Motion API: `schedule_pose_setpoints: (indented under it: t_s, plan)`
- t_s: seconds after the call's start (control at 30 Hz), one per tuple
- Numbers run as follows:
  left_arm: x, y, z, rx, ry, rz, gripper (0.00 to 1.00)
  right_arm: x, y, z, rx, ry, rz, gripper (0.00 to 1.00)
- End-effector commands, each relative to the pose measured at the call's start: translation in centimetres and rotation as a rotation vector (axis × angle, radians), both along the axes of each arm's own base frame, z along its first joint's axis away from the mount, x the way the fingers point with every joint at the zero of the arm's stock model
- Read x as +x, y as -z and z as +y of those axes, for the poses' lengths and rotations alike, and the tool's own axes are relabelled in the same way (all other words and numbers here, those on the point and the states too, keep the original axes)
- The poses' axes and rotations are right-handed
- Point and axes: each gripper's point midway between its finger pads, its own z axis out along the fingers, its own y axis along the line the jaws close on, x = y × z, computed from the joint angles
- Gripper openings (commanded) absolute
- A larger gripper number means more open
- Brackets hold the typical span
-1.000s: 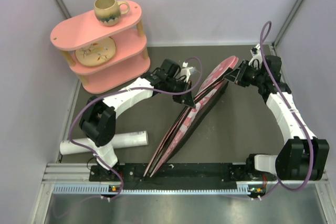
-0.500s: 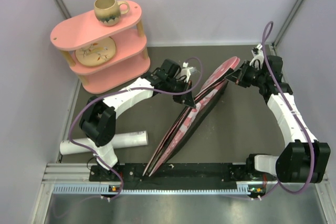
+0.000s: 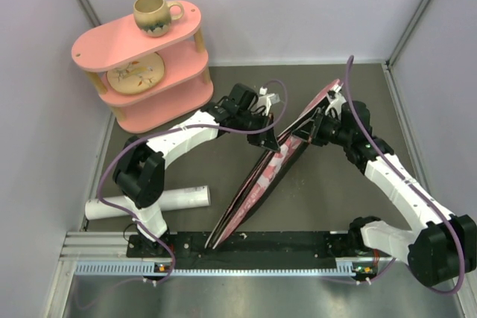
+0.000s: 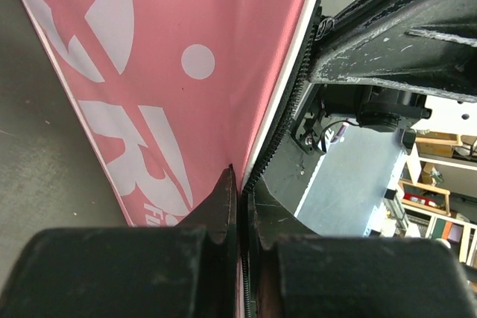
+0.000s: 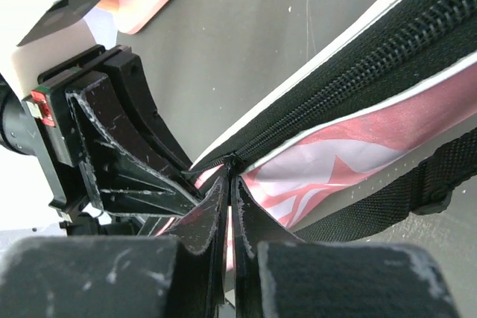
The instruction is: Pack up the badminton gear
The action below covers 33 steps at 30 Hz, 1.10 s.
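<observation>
The big pink bag (image 3: 257,184) stands on its edge, running diagonally from the near rail to the back right. It fills the left wrist view (image 4: 186,72) with its white lettering. My left gripper (image 3: 276,138) is shut on the bag's zipper edge (image 4: 261,161). My right gripper (image 3: 303,130) is shut on the zipper pull (image 5: 232,161), right next to the left gripper's fingers (image 5: 127,161). The black zip (image 5: 350,80) behind it is closed. The long white tube (image 3: 153,202) lies at the near left. Rackets and shuttlecocks are out of view.
A pink three-tier shelf (image 3: 160,102) stands at the back left, with a brown mug (image 3: 154,14) on top and a plate (image 3: 134,74) on the middle tier. The black rail (image 3: 253,243) runs along the near edge. Grey walls close in both sides.
My right gripper has slid down-left along the bag's zip, from the bag's far tip to just beside the left gripper. The left gripper has held still.
</observation>
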Motion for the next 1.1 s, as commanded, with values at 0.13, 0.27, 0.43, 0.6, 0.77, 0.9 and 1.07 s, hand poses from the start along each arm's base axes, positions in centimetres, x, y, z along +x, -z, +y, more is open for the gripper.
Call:
schedule_pose_setpoints:
  t_s: [0.13, 0.27, 0.43, 0.6, 0.77, 0.9, 1.07]
  plan:
    - [0.1, -5.4, -0.6, -0.140, -0.005, -0.134, 0.43, 1.4, -4.3, 0.4, 0.027, -0.019, -0.160, 0.00]
    - [1.0, -8.3, -0.4, -0.197, -0.064, -0.240, 0.51, 1.0, -4.4, 0.7, 0.033, -0.052, -0.181, 0.00]
    - [5.2, -11.0, -1.4, -0.247, -0.246, -0.336, 0.57, 0.6, -4.1, 0.8, 0.042, -0.064, -0.182, 0.00]
    - [8.7, -11.2, -4.7, -0.238, -0.251, -0.359, 0.59, 0.5, -4.7, 0.8, 0.054, -0.064, -0.196, 0.00]
    - [10.6, -8.5, -6.5, -0.191, -0.254, -0.347, 0.60, 0.4, -5.0, 0.9, 0.056, -0.068, -0.201, 0.00]
    - [10.9, -8.1, -7.7, -0.195, -0.233, -0.361, 0.60, 0.4, -4.8, 0.9, 0.053, -0.069, -0.198, 0.00]
    - [11.1, -6.6, -8.6, -0.192, -0.205, -0.345, 0.42, 0.5, -4.7, 0.8, 0.046, -0.069, -0.201, 0.00]
